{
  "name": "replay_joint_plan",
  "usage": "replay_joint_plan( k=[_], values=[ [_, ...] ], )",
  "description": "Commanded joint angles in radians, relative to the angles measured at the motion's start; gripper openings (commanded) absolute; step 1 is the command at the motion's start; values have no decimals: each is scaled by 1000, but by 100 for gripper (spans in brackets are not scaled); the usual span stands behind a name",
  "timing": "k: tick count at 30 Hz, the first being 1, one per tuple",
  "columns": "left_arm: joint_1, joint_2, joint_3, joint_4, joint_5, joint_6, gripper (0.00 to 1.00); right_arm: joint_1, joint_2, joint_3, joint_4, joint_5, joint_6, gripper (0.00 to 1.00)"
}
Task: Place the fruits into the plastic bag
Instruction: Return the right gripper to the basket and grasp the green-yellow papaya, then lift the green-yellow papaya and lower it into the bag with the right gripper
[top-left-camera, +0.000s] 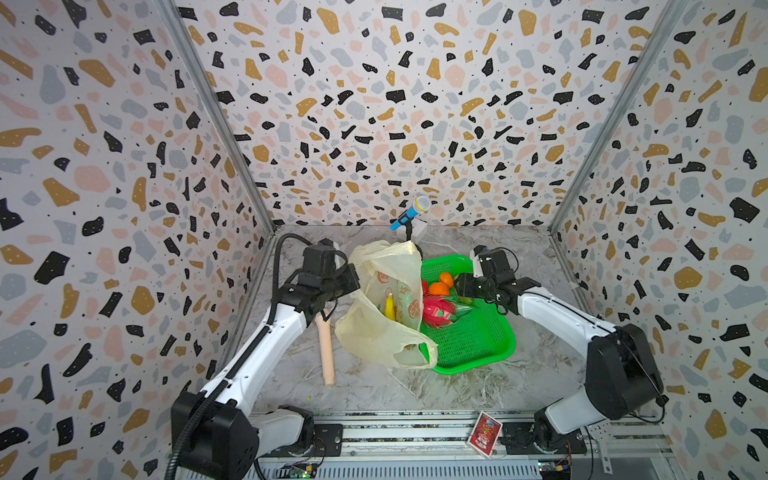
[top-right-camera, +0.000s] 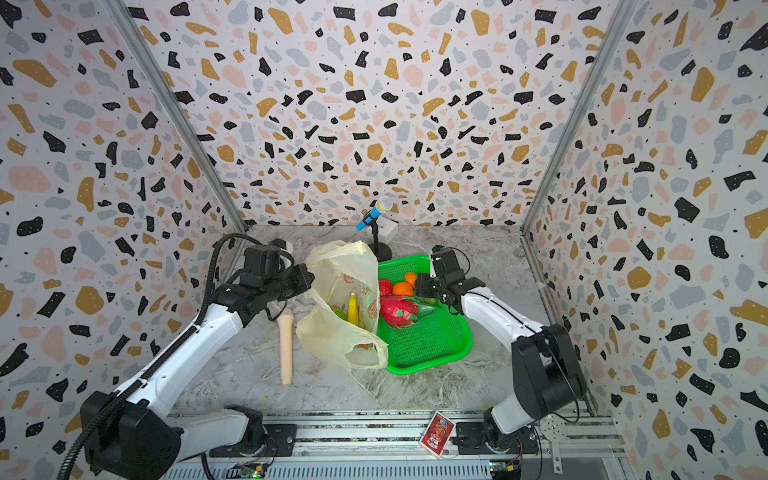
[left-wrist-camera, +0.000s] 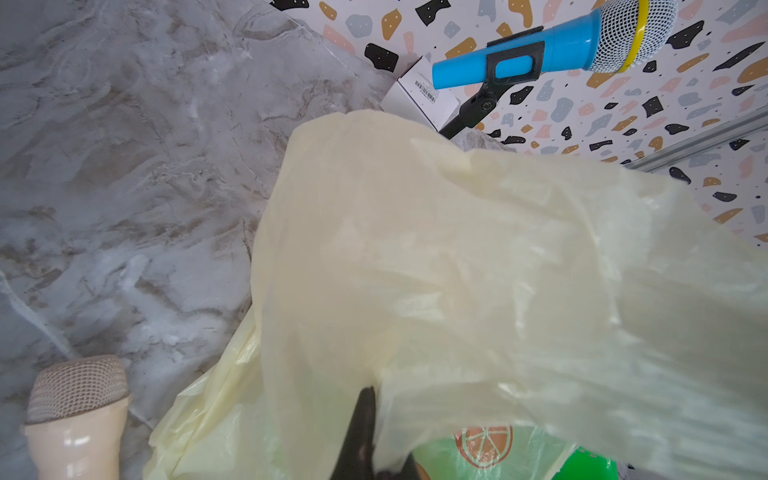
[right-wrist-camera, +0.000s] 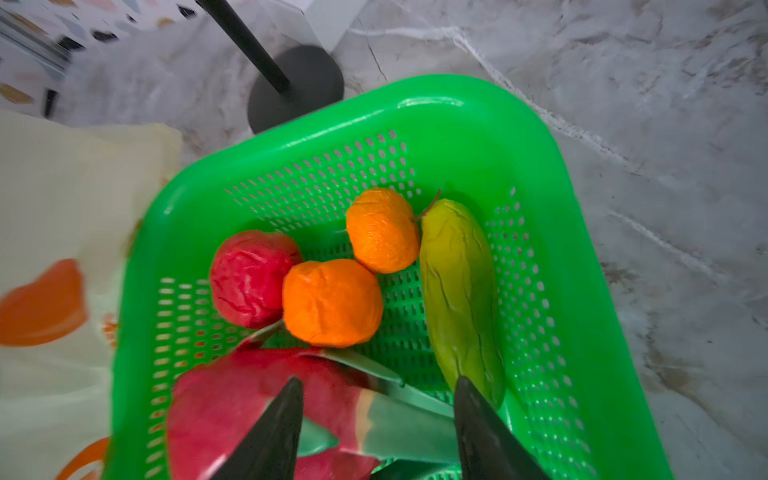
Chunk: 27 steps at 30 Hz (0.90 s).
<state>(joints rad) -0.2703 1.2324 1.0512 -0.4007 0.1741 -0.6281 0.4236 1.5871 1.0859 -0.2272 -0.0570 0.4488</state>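
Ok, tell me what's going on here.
The left end effector is shut on the plastic bag, holding its mouth open. A banana is already inside. The right end effector is open over the dragon fruit in the green basket, where two oranges and a mango wait.

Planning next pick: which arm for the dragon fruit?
Right: the right hand is open over the dragon fruit in the green basket; the left hand is shut on the plastic bag.

White arms (top-left-camera: 552, 311); black joints (top-left-camera: 623, 370); ribbed black cable (top-left-camera: 275, 270).
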Motion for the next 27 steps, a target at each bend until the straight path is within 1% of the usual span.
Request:
replay_joint_plan(
  k=[1, 4, 8, 11, 13, 15, 22, 25, 27],
  values=[
    [4, -14, -10, 27, 1, 6, 0, 0, 54, 81, -98, 76, -33, 53],
    [3, -15, -15, 28, 2, 7, 0, 4, 109, 116, -125, 115, -35, 52],
    [4, -13, -17, 32, 2, 10, 0, 24, 166, 131, -151, 198, -35, 51],
    [3, -12, -22, 35, 2, 10, 0, 56, 204, 130, -158, 256, -30, 52],
    [5, -8, -27, 36, 3, 10, 0, 72, 225, 125, -150, 273, -27, 51],
    [3, -5, -27, 34, 4, 8, 0, 78, 238, 116, -130, 263, -21, 51],
    [4, -7, -25, 30, -2, 11, 0, 67, 235, 90, -50, 239, -20, 42],
    [3, -5, -24, 31, -3, 10, 0, 48, 232, 92, -35, 207, -23, 34],
    [3, -4, -22, 28, -3, 8, 0, 40, 222, 84, -24, 185, -28, 27]
  ],
)
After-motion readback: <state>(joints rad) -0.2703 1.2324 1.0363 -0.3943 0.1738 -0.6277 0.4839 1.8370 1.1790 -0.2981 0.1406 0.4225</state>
